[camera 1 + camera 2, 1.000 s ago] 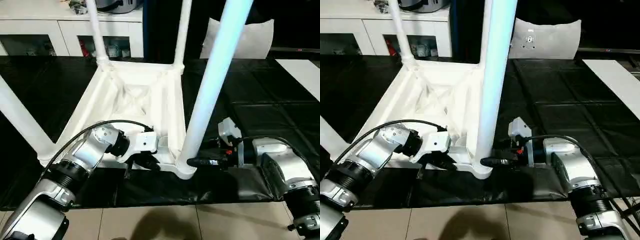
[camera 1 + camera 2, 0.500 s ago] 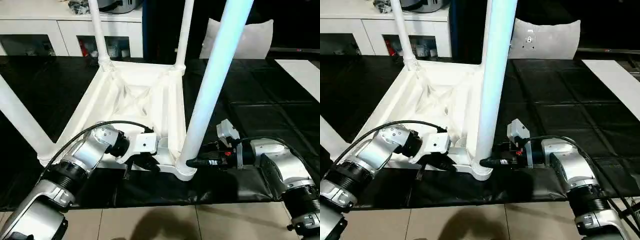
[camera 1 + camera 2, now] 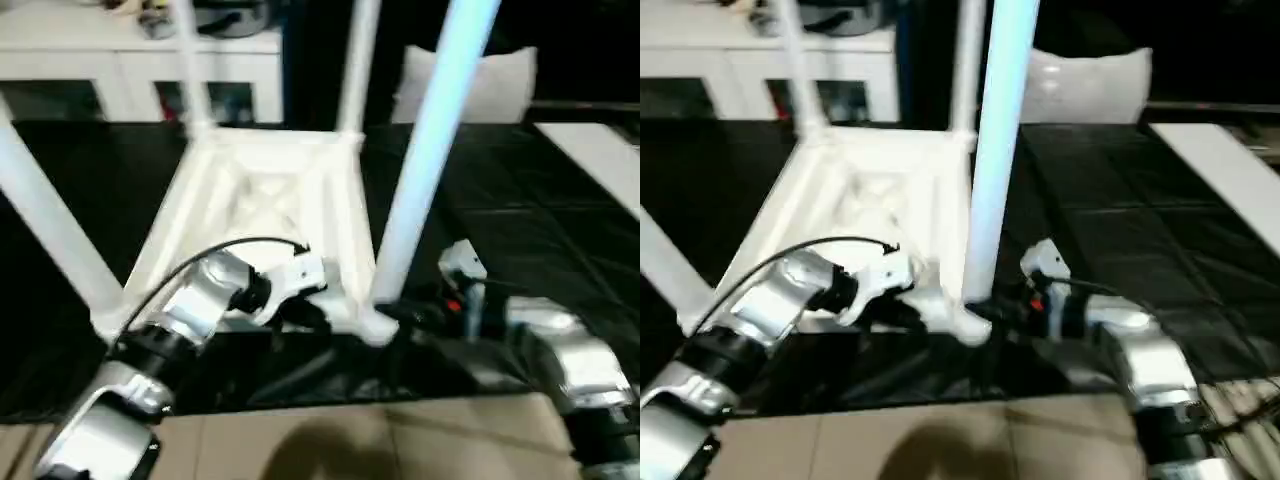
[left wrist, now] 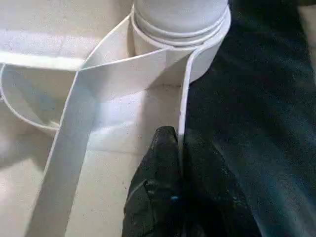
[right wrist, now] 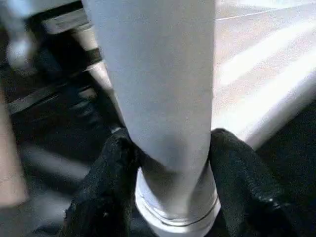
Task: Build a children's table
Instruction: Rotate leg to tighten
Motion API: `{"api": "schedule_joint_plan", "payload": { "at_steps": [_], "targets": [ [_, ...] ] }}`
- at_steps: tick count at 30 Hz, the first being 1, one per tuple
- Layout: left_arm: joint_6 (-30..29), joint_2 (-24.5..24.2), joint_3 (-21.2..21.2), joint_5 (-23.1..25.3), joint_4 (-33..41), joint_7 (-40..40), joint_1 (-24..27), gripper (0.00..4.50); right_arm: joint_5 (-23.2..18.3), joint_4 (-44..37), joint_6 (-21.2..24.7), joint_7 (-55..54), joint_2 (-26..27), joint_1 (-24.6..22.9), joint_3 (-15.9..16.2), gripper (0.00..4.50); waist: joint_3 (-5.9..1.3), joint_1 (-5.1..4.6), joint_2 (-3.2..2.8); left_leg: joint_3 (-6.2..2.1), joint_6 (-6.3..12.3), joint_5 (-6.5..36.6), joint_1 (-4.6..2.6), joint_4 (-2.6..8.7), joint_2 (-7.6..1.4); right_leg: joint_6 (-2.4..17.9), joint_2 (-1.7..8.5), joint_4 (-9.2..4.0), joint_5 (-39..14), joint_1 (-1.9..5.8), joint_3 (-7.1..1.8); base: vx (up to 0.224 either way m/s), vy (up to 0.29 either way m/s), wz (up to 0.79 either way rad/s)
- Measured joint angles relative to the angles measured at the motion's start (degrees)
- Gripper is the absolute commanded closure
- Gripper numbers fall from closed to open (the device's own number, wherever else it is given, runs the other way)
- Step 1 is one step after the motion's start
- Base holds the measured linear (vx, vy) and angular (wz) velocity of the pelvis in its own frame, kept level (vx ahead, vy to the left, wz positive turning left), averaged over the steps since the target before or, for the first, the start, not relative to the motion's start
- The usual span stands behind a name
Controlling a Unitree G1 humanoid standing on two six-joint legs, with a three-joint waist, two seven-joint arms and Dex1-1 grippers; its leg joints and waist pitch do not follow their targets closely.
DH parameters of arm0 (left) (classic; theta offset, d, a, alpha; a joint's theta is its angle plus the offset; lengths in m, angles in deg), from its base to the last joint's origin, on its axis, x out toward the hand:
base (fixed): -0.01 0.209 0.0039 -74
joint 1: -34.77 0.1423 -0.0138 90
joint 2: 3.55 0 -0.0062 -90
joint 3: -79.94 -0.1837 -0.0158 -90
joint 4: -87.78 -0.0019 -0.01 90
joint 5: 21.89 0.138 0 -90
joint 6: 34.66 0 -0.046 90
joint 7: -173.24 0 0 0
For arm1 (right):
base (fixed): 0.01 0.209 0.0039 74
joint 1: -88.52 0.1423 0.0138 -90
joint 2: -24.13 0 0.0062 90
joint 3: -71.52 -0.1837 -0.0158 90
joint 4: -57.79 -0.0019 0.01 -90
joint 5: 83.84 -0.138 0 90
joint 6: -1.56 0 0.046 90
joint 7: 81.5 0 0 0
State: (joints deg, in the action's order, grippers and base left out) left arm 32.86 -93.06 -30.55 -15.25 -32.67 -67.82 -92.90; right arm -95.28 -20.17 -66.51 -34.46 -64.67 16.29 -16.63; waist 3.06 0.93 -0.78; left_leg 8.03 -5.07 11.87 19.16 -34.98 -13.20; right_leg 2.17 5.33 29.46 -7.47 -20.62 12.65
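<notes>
The white children's table top [image 3: 265, 200] lies upside down on the black mat, ribbed underside up, with legs standing in its corner sockets. The near-right leg [image 3: 425, 150] rises out of the nearest corner socket [image 4: 180, 29]. My left gripper [image 4: 181, 158] is shut on the thin near rim of the top, one black finger [image 4: 160, 168] on each side, just beside that socket. My right gripper [image 5: 170, 148] is shut on the base of the near-right leg, its black fingers [image 5: 116, 163] pressing both sides. Other legs stand at the near left [image 3: 50, 225], far left [image 3: 190, 70] and far right [image 3: 355, 65].
A white cabinet with glass doors [image 3: 130, 70] runs along the back left. A white panel [image 3: 470, 85] leans behind the table, and a white board [image 3: 590, 160] lies at the right on the mat. Tiled floor [image 3: 350, 440] begins at the mat's near edge.
The whole picture has shifted and blurred, so the camera has moved. Both grippers keep their holds, and the near corner sits slightly higher in the picture.
</notes>
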Motion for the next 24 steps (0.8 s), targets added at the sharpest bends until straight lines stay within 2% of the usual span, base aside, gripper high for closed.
{"api": "schedule_joint_plan", "payload": {
  "at_steps": [1,2,3,4,5,6,7,8,9,10,11,12,13,14,15,16,18,22,24],
  "targets": [
    [-1.6,1.1,0.4,0.1,-0.7,2.3,-0.9,4.5,1.1,0.1,-0.1,-5.6,2.7,0.4,-0.5,2.62,0.3,-0.69,-0.28,-0.02,-0.03,0.0,0.15,-0.18,-0.34,-0.7,0.07,1.98,-1.5,-0.33,-0.21,-0.076,-0.005,-0.18],
    [-2.8,2.5,0.7,0.1,-1.2,4.6,-1.2,4.5,1.7,0.3,0.0,-9.8,4.5,0.5,-1.2,2.62,0.45,-1.03,0.66,0.48,-0.08,0.0,-0.47,-0.25,0.4,-0.8,0.03,4.87,-3.3,-1.33,-2.5,0.0,0.0,0.0],
    [-3.4,3.4,1.2,0.1,-1.5,6.2,-1.2,4.5,2.1,0.5,0.1,-12.1,5.5,0.7,-1.5,2.62,0.73,-1.13,1.57,0.8,-0.09,0.0,-1.42,-0.25,1.28,-0.6,-0.07,6.09,-3.4,-1.48,-4.38,0.0,0.0,0.0],
    [-3.7,4.2,1.5,0.1,-2.2,7.5,-1.1,4.5,2.3,1.0,0.2,-13.9,6.1,0.8,-1.5,2.62,1.04,-1.27,2.53,1.22,-0.38,0.5,-2.28,-1.5,2.05,-0.6,-0.2,6.36,-3.1,-2.01,-4.53,0.069,-0.061,0.19],
    [-3.8,5.1,2.6,0.1,-2.9,10.2,-1.3,4.5,3.3,2.7,0.1,-18.1,8.4,2.8,-1.7,2.62,0.84,-1.14,2.02,1.22,0.71,3.1,-1.83,-3.06,1.86,-0.5,-0.05,6.39,-3.1,-2.44,-4.12,0.125,-0.011,-0.26],
    [-4.2,6.0,3.9,0.1,-3.8,12.2,-2.1,4.5,5.3,4.2,-0.4,-21.6,10.0,4.9,-1.4,2.62,0.73,-1.64,0.51,0.37,1.61,3.8,-0.78,-3.6,2.0,-0.5,0.31,5.54,-3.1,-2.19,-1.82,0.125,-0.011,-0.26],
    [-4.6,7.0,4.5,0.1,-4.4,13.8,-3.0,4.5,6.5,5.1,-0.9,-23.8,10.5,6.3,-1.4,2.62,0.79,-1.93,-0.71,-0.86,1.49,3.7,-0.06,-3.57,1.33,-0.5,0.36,3.87,-3.1,-1.8,0.68,0.072,0.072,-0.49],
    [-4.8,8.1,5.2,0.0,-4.7,15.7,-3.3,4.5,6.2,7.0,-1.1,-26.5,12.2,8.2,-2.6,2.62,0.78,-2.25,-1.38,-1.92,1.06,3.5,0.85,-3.01,0.1,-1.4,0.23,3.45,-3.5,-1.47,2.14,0.0,0.0,0.0],
    [-4.8,8.9,5.6,0.0,-4.7,17.0,-3.6,4.5,5.3,8.1,-1.0,-28.5,13.7,9.1,-4.4,2.27,0.89,-2.37,-1.09,-1.85,-0.47,2.5,0.75,-2.92,0.02,-1.8,-0.1,4.53,-3.8,-2.1,1.1,0.0,0.0,0.0],
    [-4.8,9.4,5.7,0.0,-4.8,18.0,-3.6,4.5,4.8,8.6,-1.1,-29.7,14.6,9.4,-5.8,2.27,1.06,-2.58,-0.03,-1.33,-0.87,2.6,0.17,-3.23,0.89,-0.5,0.03,5.37,-2.7,-2.52,-0.64,0.055,-0.003,-0.01],
    [-4.8,9.9,5.7,0.0,-4.8,18.5,-3.5,4.5,4.4,8.9,-1.2,-30.1,14.8,9.4,-6.4,2.07,1.22,-2.62,0.67,-1.2,-0.89,2.7,-0.38,-3.24,1.85,1.0,0.07,5.63,-1.1,-2.5,-1.81,0.0,0.0,0.0],
    [-4.8,10.2,5.7,0.0,-4.8,19.0,-3.7,4.5,4.5,8.8,-1.9,-29.9,14.5,9.5,-6.3,1.93,1.27,-2.27,0.8,-0.51,-0.47,3.0,-0.81,-3.17,2.41,1.1,0.06,5.53,-1.0,-2.81,-2.03,0.0,0.0,0.0],
    [-4.8,10.1,5.9,0.0,-4.8,19.0,-4.0,4.5,4.6,8.9,-2.2,-29.6,14.4,9.8,-6.1,1.93,1.25,-1.98,0.75,-0.56,0.02,3.3,-0.09,-2.96,2.44,1.0,0.05,5.1,-1.0,-3.13,-1.71,0.0,0.0,0.0],
    [-4.8,10.1,5.9,0.0,-4.7,19.1,-4.3,4.5,4.5,8.7,-2.7,-29.2,14.2,9.8,-5.9,1.84,1.05,-1.98,0.35,-1.23,-0.07,3.2,0.69,-2.55,2.15,0.9,-0.04,3.83,-0.9,-3.15,-0.57,0.063,0.012,-0.17],
    [-4.8,10.1,5.9,0.0,-4.7,19.0,-4.5,4.5,4.5,8.5,-2.7,-28.9,14.1,9.8,-5.9,1.73,0.96,-2.0,0.22,-1.49,-0.01,2.8,1.01,-2.02,1.94,0.6,-0.19,2.96,-0.7,-3.12,-0.25,0.063,0.012,-0.17],
    [-4.8,10.0,5.8,-0.1,-4.6,18.9,-4.6,4.5,4.5,8.2,-2.8,-28.4,13.9,9.7,-5.9,1.73,0.91,-2.04,0.14,-1.66,-0.08,2.0,1.06,-1.54,1.67,0.4,-0.21,2.51,-0.5,-3.12,-0.21,0.056,0.023,0.02],
    [-4.6,9.2,5.4,-0.2,-4.2,18.1,-4.7,4.5,4.3,6.8,-2.9,-26.7,12.9,8.6,-5.6,1.45,0.85,-1.97,0.3,-1.5,-0.1,2.1,1.13,-1.51,2.21,1.1,-0.02,2.5,0.6,-3.23,-0.84,0.0,0.0,0.0],
    [-2.8,6.7,4.4,-0.2,-3.5,15.5,-4.6,4.5,4.3,6.1,-4.7,-21.6,9.5,5.7,-3.6,1.16,0.84,-0.69,0.32,-1.29,0.08,2.2,1.26,-1.27,2.38,1.1,0.07,2.5,0.6,-3.46,-1.03,0.0,0.0,0.0],
    [-1.7,5.4,4.1,-0.1,-3.1,14.1,-4.4,4.5,4.2,6.0,-5.5,-19.5,8.4,4.6,-3.3,0.93,0.84,-0.45,0.3,-1.29,0.08,2.2,1.41,-1.27,2.34,1.2,0.05,2.58,0.6,-3.66,-1.03,0.0,0.0,0.0]
  ]
}}
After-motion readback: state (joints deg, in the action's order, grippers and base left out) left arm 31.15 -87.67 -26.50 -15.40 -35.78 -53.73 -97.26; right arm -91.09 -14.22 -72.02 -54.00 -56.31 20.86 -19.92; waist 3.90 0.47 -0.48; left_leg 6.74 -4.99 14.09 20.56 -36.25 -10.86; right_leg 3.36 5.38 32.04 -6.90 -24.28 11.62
